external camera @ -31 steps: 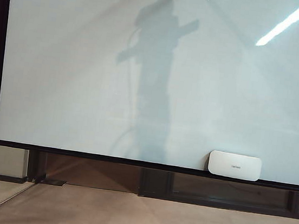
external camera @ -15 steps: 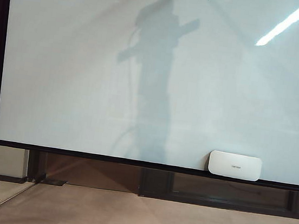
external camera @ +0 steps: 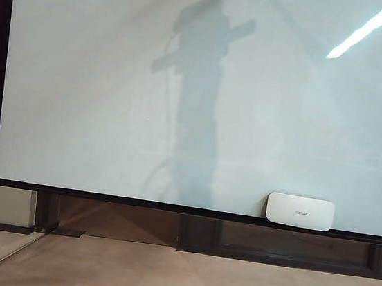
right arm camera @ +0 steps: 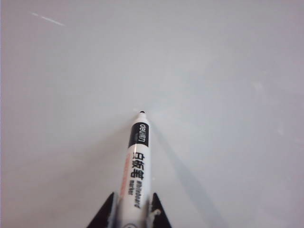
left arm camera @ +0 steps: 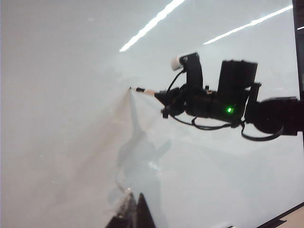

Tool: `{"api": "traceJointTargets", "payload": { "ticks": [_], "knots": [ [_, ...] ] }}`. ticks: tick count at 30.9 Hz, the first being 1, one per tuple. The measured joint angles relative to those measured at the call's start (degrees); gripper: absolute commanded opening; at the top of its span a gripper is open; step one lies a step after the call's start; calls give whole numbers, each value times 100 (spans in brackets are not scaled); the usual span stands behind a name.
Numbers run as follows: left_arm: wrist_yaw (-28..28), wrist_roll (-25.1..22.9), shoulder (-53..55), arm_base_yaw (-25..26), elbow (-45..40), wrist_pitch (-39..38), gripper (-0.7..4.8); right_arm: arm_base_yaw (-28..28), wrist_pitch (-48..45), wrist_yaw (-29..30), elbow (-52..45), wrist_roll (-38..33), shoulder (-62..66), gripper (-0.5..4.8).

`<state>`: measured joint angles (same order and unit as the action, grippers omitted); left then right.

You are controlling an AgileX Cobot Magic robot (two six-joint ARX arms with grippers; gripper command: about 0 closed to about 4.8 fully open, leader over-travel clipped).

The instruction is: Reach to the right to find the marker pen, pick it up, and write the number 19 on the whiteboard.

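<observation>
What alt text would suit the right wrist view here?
The right gripper holds a white marker pen, its black tip at or just off the whiteboard. No pen strokes show on the glossy surface around the tip.

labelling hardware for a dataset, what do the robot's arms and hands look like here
The right arm is matte black and blocky, with a green light, looping black cables and a small white-capped camera on a post. Its right hand ends in black, pointed fingers. Of the left hand only dark tapered fingertips show. No arm appears in the exterior view.
</observation>
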<state>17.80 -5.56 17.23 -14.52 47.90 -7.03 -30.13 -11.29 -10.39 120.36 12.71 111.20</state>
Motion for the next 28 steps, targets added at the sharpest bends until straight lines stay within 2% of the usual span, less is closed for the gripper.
{"api": "traceJointTargets", "payload": {
  "ticks": [12,28],
  "knots": [
    [0,-24,0,0,0,-2,-5,83,120,57,20,2,66,-2],
    [-2,-129,2,0,0,42,-5,96,1646,11,28,-107,289,-2]
  ]
}}
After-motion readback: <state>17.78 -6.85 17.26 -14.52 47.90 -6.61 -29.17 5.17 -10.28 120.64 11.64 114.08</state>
